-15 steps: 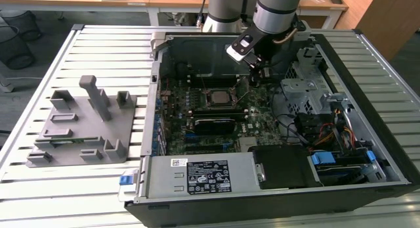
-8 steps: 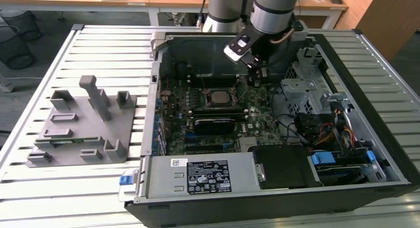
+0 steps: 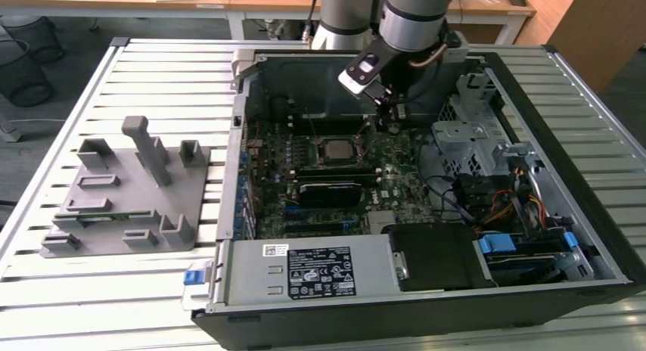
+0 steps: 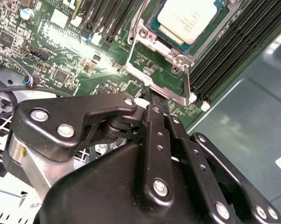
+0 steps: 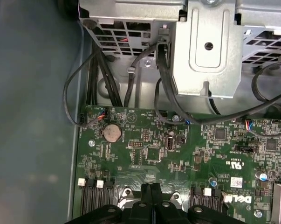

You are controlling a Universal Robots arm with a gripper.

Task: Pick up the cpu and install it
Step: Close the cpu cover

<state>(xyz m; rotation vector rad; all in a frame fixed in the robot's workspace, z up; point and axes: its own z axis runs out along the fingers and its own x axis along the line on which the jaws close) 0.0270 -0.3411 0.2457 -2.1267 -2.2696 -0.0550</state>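
The cpu [image 3: 332, 149], a square chip with a silver-grey top, lies flat in the motherboard socket inside the open computer case [image 3: 565, 215]. In the second wrist view the cpu [image 4: 187, 18] sits in the socket, with a hinged metal socket frame [image 4: 170, 56] between it and my fingertips. My gripper [image 3: 392, 122] hangs over the board, just beyond the socket toward the exterior view's right. Its two black fingers are pressed together with nothing between them, seen in both wrist views [image 4: 158, 100] [image 5: 151, 186]. The tips are close to the frame's near edge.
A grey plastic fixture tray [image 3: 131, 192] stands on the slatted table at the exterior view's left. Inside the case are a power supply [image 3: 313, 271], a metal drive cage [image 3: 470, 139], loose black cables [image 5: 107, 79] and memory slots [image 4: 238, 51] beside the socket.
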